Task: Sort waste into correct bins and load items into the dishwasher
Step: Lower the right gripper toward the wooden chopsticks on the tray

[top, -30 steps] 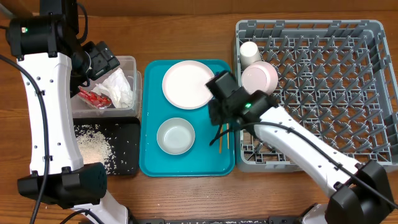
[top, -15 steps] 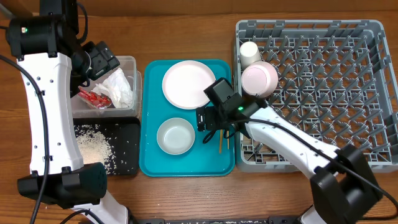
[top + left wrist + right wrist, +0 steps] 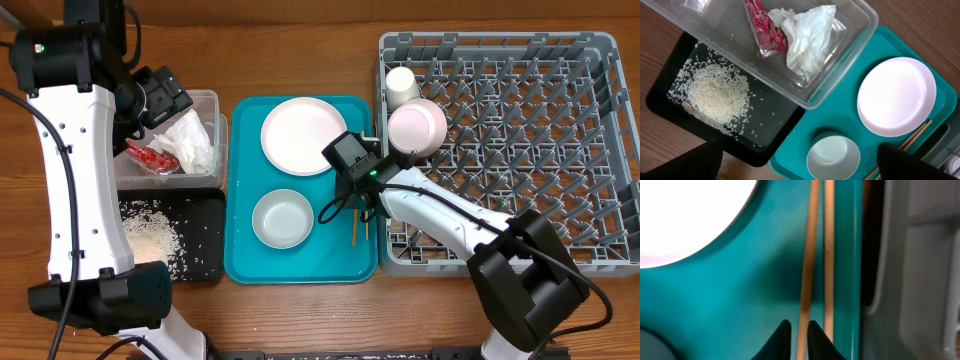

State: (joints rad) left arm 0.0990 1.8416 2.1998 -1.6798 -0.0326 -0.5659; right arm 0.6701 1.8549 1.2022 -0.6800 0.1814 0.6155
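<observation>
Resting on the teal tray (image 3: pixel 240 170): 2 chopsticks (image 3: pixel 353 228), 1 plate (image 3: pixel 300 135), 1 bowl (image 3: pixel 282 219).

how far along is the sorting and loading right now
Done: napkin and wrapper in the clear tub, rice in the black tray, pink bowl and cup in the rack. In hand: right gripper straddles one of the chopsticks. Remaining: plate and pale bowl on the teal tray.

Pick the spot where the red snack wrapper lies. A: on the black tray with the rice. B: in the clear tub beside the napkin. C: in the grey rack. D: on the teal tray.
B: the red wrapper lies inside the clear tub, next to the white napkin.
</observation>
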